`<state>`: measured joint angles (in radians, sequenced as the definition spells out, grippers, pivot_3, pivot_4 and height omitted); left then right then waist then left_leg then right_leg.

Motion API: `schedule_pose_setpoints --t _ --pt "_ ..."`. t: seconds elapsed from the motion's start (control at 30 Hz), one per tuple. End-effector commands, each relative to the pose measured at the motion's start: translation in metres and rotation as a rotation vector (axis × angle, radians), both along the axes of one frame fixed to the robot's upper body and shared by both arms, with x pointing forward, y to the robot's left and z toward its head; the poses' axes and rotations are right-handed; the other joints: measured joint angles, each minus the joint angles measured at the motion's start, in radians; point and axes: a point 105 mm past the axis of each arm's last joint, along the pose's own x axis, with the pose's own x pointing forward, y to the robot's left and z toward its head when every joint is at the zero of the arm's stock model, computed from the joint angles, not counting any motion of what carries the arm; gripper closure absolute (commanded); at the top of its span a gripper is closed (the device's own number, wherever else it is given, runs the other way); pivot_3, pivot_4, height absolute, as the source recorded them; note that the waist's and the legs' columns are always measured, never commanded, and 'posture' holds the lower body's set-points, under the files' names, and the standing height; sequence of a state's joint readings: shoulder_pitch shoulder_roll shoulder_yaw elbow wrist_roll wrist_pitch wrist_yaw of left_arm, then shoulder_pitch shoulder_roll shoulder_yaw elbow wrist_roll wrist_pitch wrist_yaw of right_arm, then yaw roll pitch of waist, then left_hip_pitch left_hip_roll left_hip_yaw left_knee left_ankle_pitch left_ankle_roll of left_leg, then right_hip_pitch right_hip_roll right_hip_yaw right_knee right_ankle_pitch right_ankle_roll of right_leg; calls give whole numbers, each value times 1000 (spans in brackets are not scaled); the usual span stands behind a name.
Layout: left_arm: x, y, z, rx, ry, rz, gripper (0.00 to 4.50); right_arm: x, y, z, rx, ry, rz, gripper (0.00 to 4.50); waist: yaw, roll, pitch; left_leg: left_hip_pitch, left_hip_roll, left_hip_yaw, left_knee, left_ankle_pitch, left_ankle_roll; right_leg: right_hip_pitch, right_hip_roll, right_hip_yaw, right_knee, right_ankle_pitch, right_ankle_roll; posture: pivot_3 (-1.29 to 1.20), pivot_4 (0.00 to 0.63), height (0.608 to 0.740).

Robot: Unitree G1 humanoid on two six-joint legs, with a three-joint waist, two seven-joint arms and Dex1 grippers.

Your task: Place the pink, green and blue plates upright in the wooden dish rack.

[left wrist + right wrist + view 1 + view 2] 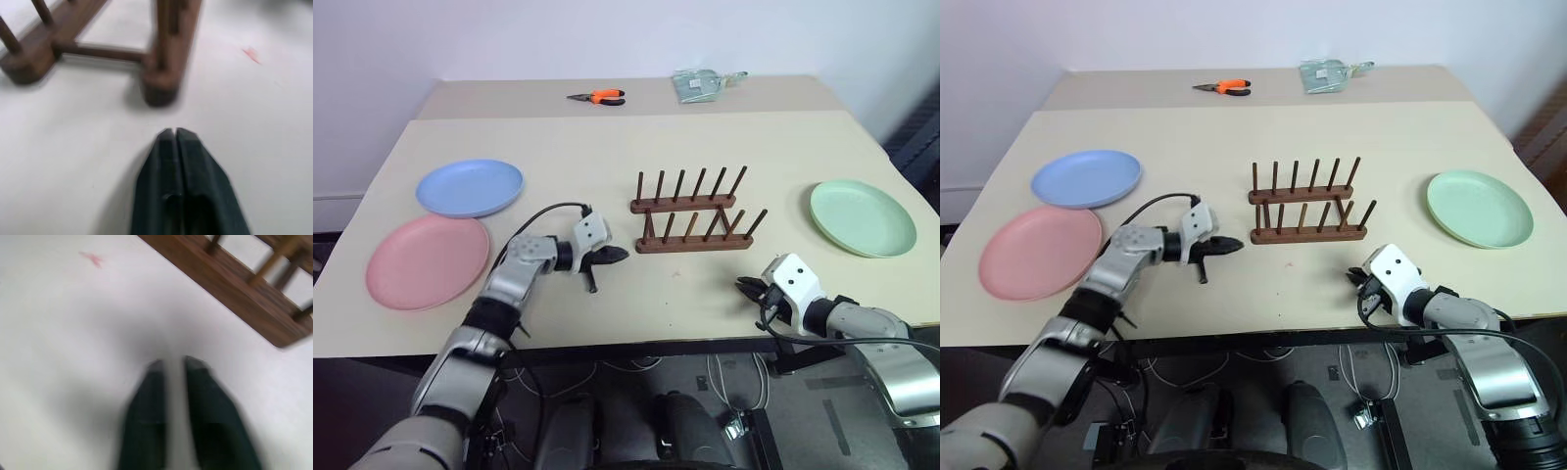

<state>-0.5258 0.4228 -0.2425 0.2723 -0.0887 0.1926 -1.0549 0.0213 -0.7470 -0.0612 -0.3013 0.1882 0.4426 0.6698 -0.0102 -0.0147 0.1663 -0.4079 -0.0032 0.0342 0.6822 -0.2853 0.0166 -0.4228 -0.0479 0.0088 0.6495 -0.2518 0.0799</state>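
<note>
Three smooth round plates lie flat on the pale surface (607,147): blue plate (470,187) and pink plate (428,259) at left, green plate (862,217) at right. The wooden dish rack (690,215), two rails with thin pegs, stands mid-frame, empty. Left gripper: jaws pressed together, holding nothing; right gripper: jaws slightly apart, holding nothing.

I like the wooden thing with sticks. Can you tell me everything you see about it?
The wooden dish rack is small and dark brown. It has two long base rails side by side, joined by a crossbar, and each rail holds a row of thin pegs that lean a little. It sits flat near the middle of the table. No plate is in it yet, and neither gripper touches it.
</note>
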Motion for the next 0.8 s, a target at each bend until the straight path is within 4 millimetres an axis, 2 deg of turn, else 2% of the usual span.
schedule_pose_setpoints --t 0.03,0.13,0.23,0.3,0.47,0.63,0.8 --pt "-27 -24 5 2 1 -83 4500 12 6 7 -29 -56 20 4466 6 0 0 0 0 0 0 0 0 0 0 0 0 0 0 0 150 740" --pt "-23 -42 3 -14 -17 -9 4500 27 8 5 -52 -71 6 4466 20 0 0 0 -1 0 1 0 0 1 -2 0 0 0 0 0 150 740" --pt "-5 -51 -5 37 -95 113 4500 47 3 1 -104 -83 -30 4466 27 0 0 0 -2 0 1 0 0 1 -2 0 -1 0 0 0 150 740" --pt "12 -52 -9 37 -92 232 4500 59 1 0 -118 -95 -51 4466 24 0 0 0 -3 0 2 0 0 1 -2 0 -1 0 0 0 150 740" --pt "39 -51 -13 55 -114 364 4500 84 -3 1 -183 -153 -72 4466 21 0 0 1 -3 0 2 0 0 2 0 0 0 1 2 0 150 740" --pt "52 -54 -9 65 -146 383 4500 108 -7 8 -203 -207 -105 4466 19 0 0 3 -3 1 2 0 0 4 0 0 0 1 2 0 150 740" --pt "61 -49 -11 68 -159 427 4500 117 -5 12 -198 -238 -107 4466 18 0 0 3 -2 1 2 0 0 4 0 0 0 1 2 0 150 740"
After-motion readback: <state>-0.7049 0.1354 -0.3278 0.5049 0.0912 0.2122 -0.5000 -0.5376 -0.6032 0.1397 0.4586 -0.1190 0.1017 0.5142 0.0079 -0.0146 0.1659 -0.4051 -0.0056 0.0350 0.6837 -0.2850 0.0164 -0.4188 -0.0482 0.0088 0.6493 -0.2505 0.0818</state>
